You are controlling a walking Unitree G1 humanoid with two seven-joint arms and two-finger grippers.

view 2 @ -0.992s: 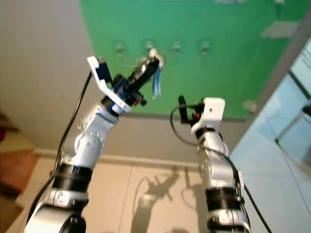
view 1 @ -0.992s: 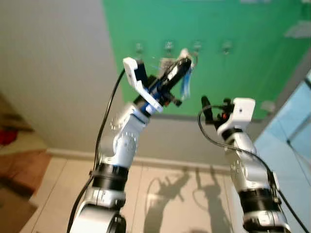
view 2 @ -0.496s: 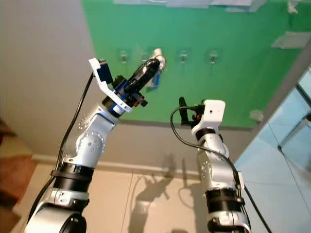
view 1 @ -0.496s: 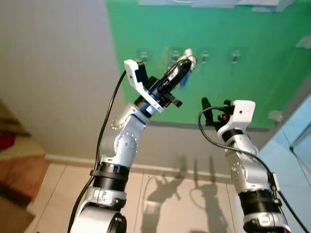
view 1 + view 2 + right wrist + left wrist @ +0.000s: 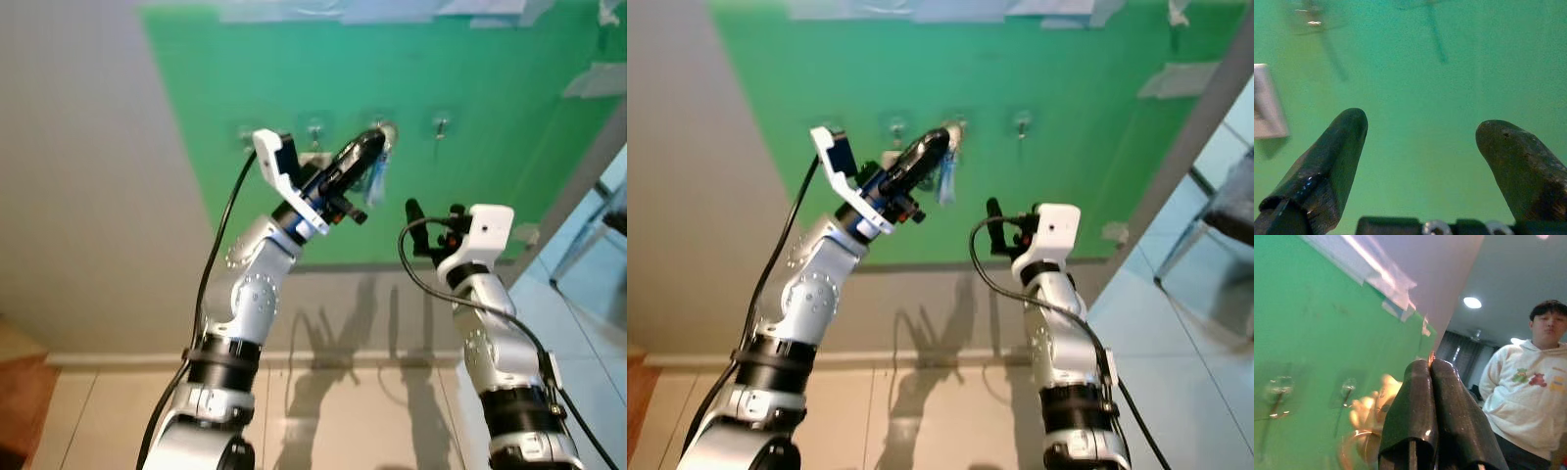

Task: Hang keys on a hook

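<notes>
Keys: a small bunch [image 5: 377, 174] with a pale blue tag hanging from it, held up against the green wall panel [image 5: 509, 127], at the row of hooks and just at the third hook [image 5: 385, 127] counted from the robot's left (whether the ring is on it cannot be told).
Key ring: a copper-coloured ring [image 5: 1354, 450] and pale fob show blurred just past the fingertips in the left wrist view.
Left gripper: [image 5: 370, 147] raised to the panel, its two black fingers [image 5: 1415, 416] pressed together, a sliver of copper metal pinched at the tips.
Hooks: four small clear hooks in a row on the panel; one [image 5: 441, 123] hangs bare to the right of the keys, two more [image 5: 314, 128] to the left, one with a white tag hanging from it.
Right gripper: [image 5: 412, 211] held lower than the keys and short of the panel, fingers [image 5: 1327, 161] spread apart around nothing.
Person: someone in a white hoodie [image 5: 1528, 387] stands off to the robot's right, away from the panel.
Floor: pale tiles [image 5: 392, 421] below the panel, carrying the arms' shadows.
</notes>
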